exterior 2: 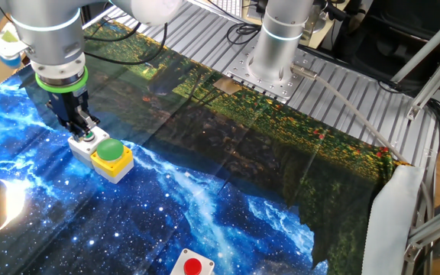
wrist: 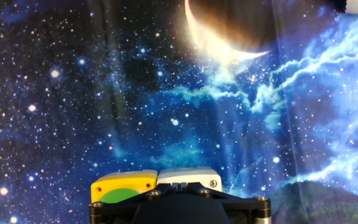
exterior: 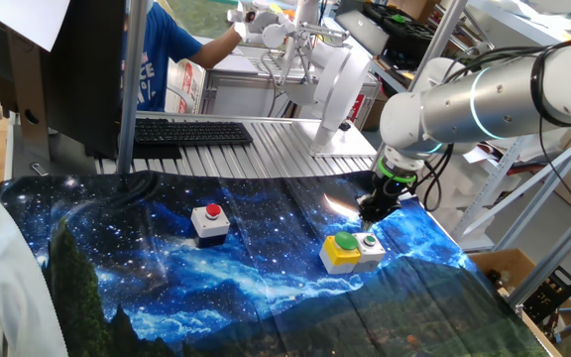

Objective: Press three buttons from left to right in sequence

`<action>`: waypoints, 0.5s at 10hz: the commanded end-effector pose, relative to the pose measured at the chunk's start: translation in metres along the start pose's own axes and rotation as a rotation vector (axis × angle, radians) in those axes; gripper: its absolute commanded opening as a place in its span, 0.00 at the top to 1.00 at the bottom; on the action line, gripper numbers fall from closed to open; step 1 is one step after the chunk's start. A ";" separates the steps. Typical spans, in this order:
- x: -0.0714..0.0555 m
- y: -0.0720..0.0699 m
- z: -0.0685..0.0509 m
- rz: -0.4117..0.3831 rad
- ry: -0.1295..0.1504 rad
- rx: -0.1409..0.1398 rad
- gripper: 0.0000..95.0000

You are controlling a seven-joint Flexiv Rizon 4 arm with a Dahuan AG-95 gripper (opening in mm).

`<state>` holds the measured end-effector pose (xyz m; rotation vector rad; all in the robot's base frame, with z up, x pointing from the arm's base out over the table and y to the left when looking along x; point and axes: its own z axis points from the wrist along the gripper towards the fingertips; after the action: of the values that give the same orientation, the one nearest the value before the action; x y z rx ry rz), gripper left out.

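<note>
The red button [exterior: 211, 211] on its grey-white box stands at the left, apart from the others; it also shows in the other fixed view [exterior 2: 192, 266]. The large green dome [exterior: 346, 242] on the yellow box [exterior 2: 115, 164] sits against the white box [exterior: 373, 254] with the small green cap [exterior: 369, 239]. My gripper [exterior: 373, 212] points straight down over the small green cap [exterior 2: 90, 138]; I cannot tell if it touches. In the hand view the fingertips [wrist: 183, 185] meet over the white box [wrist: 188, 177], beside the yellow box [wrist: 123, 183]. The gripper is shut and holds nothing.
The buttons stand on a starry blue cloth [exterior: 266, 258] over the table. A keyboard [exterior: 191, 131] and the arm's silver base [exterior 2: 270, 72] are on the ribbed metal top behind. A person in blue [exterior: 162, 55] is at the back.
</note>
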<state>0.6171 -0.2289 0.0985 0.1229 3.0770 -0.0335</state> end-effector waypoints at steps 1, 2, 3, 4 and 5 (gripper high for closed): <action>-0.001 0.000 -0.001 -0.011 0.004 -0.001 1.00; -0.001 0.000 -0.001 -0.012 0.006 -0.001 1.00; 0.000 0.001 -0.002 -0.015 0.009 0.000 1.00; 0.001 0.002 -0.003 -0.018 0.011 -0.001 1.00; 0.002 0.002 -0.005 -0.018 0.010 -0.001 1.00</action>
<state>0.6144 -0.2251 0.1056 0.0945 3.0904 -0.0254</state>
